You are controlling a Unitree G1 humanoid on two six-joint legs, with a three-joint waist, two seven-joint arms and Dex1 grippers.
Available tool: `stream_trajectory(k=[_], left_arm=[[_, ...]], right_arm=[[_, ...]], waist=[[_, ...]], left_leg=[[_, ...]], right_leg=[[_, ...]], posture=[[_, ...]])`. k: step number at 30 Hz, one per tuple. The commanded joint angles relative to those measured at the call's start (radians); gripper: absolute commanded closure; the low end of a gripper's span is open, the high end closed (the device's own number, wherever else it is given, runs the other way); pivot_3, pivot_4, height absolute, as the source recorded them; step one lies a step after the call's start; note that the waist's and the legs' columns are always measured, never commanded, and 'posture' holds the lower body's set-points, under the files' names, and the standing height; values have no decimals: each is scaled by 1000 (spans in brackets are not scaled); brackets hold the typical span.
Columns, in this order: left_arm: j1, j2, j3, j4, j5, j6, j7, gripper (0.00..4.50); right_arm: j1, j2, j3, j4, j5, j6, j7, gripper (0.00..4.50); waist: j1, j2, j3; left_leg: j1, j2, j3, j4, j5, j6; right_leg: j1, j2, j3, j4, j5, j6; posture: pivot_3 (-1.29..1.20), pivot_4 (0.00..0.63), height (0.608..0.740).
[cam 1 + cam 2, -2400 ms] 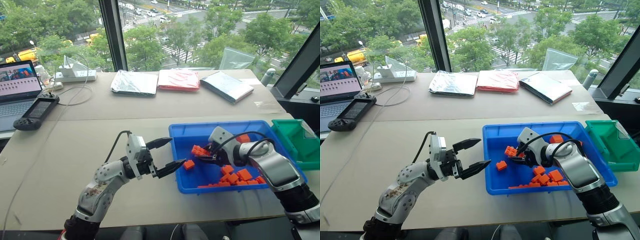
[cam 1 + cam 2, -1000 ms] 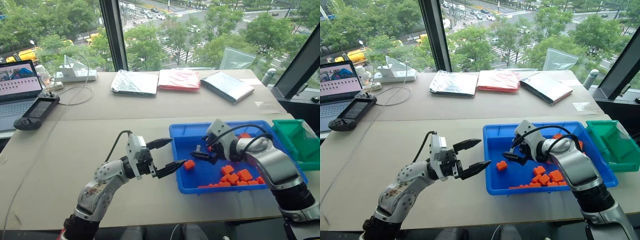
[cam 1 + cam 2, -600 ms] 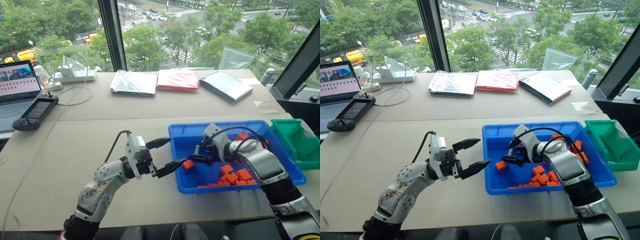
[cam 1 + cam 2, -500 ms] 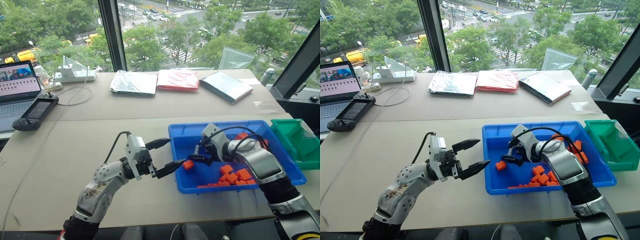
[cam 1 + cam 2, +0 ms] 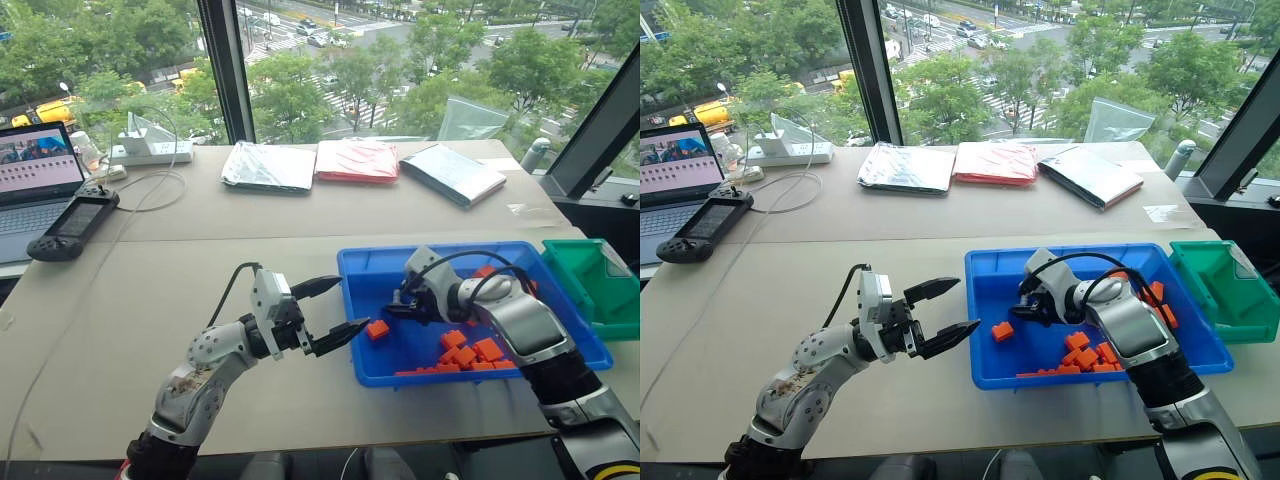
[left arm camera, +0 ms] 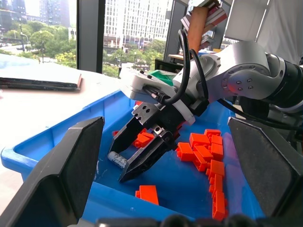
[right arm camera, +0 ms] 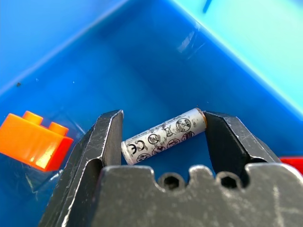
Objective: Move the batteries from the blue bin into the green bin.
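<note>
In the blue bin (image 5: 560,345), your right hand (image 7: 163,142) has its fingers around a battery (image 7: 163,135), end to end. The green bin (image 5: 600,285) looks empty. Your left hand (image 5: 328,312) is open.

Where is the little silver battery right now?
The battery lies on the floor of the blue bin, near its left end, between the two fingers of the right gripper. A lone orange brick sits just beside it.
</note>
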Motion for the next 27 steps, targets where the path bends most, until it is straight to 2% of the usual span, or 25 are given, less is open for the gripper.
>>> stream_trajectory(k=[1,4,8,13,18,27], left_arm=[[-9,0,2,-33,-3,-13,-6,0],[-11,2,4,-34,-4,-11,-5,0],[-15,7,7,-42,-9,0,-1,0],[-21,9,4,-40,-17,7,-4,0],[-35,6,-4,-19,-18,2,-18,0],[-43,6,-5,-10,-16,0,-27,0]], right_arm=[[13,5,-1,-8,-20,28,-25,2082],[-18,9,-90,-34,0,22,-66,2082],[-115,-62,-317,5,-37,-30,-218,2082],[-146,-113,-461,51,-66,-92,-337,2082],[-178,-94,-612,216,-189,-53,-674,2082],[-151,-64,-729,262,-192,-50,-836,2082]], waist=[[0,0,0],[0,0,0],[2,1,1],[8,1,1],[1,1,1],[-6,2,1]], left_leg=[[0,0,0,0,0,0],[0,0,0,0,0,0],[-3,-1,0,0,0,0],[-7,-1,0,-1,0,0],[-7,-1,2,-1,0,0],[-7,-1,3,-2,0,0]], right_leg=[[0,0,0,0,0,0],[0,0,0,0,0,0],[-3,-1,0,0,0,0],[-6,0,-1,0,0,0],[-7,-1,0,-1,0,0],[-8,0,2,0,0,0]], posture=[[0,150,740],[0,150,740],[0,150,740],[0,150,740],[0,150,740],[0,150,740]])
